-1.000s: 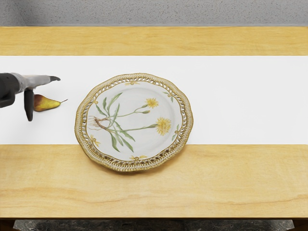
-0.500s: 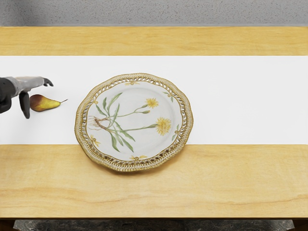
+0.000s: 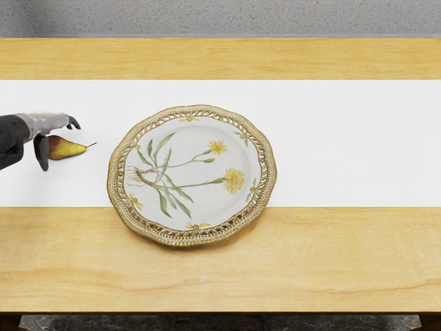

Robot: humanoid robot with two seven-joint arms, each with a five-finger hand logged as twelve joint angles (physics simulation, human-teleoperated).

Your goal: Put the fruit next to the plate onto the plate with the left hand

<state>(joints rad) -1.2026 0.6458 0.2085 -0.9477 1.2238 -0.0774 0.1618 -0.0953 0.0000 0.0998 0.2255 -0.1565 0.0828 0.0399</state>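
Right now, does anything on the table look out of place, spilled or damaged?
Nothing stands out. The flowered plate sits flat and whole, partly on the white runner. The pear lies on its side left of it, stem toward the plate, with the left hand at its blunt end.

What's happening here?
The left hand reaches in from the left edge, its spread fingers bracketing the wide end of the pear. The pear lies on the white runner, left of the plate and apart from it, not yet lifted. The right arm is out of view.
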